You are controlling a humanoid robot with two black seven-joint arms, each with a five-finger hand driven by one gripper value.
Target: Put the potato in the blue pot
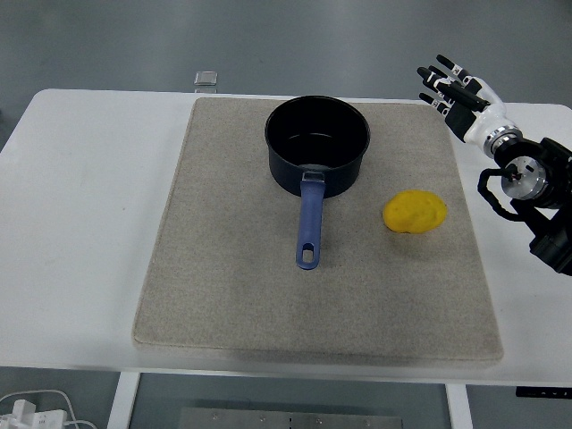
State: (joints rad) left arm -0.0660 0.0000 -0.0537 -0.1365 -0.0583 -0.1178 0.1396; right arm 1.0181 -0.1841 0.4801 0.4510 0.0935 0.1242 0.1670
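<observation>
A yellow potato (415, 212) lies on the beige mat (223, 268), right of centre. The dark blue pot (317, 145) stands upright at the mat's far middle, empty, its blue handle (309, 228) pointing toward the near edge. My right hand (454, 89) hovers over the mat's far right corner, fingers spread and holding nothing, well behind and to the right of the potato. The right forearm (536, 192) comes in from the right edge. No left arm is visible.
The white table (80, 223) extends around the mat on all sides. A small grey block (206, 79) sits at the table's far edge, left of the pot. White cables (36, 411) lie below the table's near left corner.
</observation>
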